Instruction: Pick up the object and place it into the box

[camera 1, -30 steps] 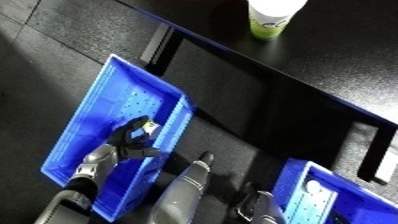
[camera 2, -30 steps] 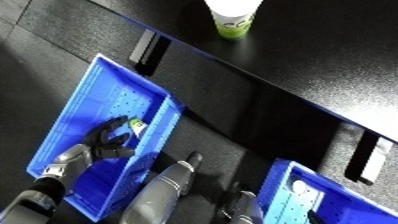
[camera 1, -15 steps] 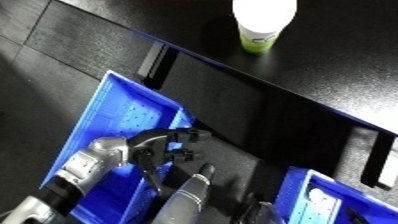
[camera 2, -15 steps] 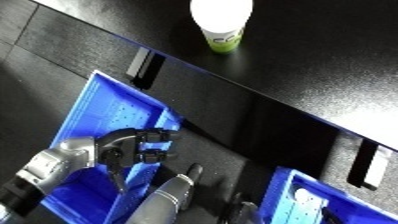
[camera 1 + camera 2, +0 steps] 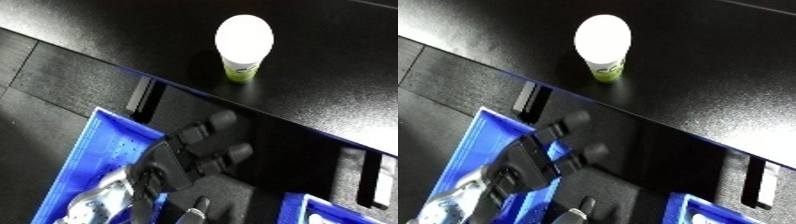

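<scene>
A white-lidded cup with a green label (image 5: 242, 49) stands upright on the black table (image 5: 338, 95), well apart from both hands; nothing touches it. The left hand (image 5: 197, 151) reaches up from the lower left, above the edge of the blue bin (image 5: 96, 150) and the dark gap before the table; its fingers (image 5: 567, 125) are stretched out and relaxed, grasping nothing. A second blue bin (image 5: 306, 212) shows only a corner at the bottom right. Low in the middle, a dark fingertip (image 5: 582, 209) of the right hand shows; whether that hand is released or clenched I cannot tell.
</scene>
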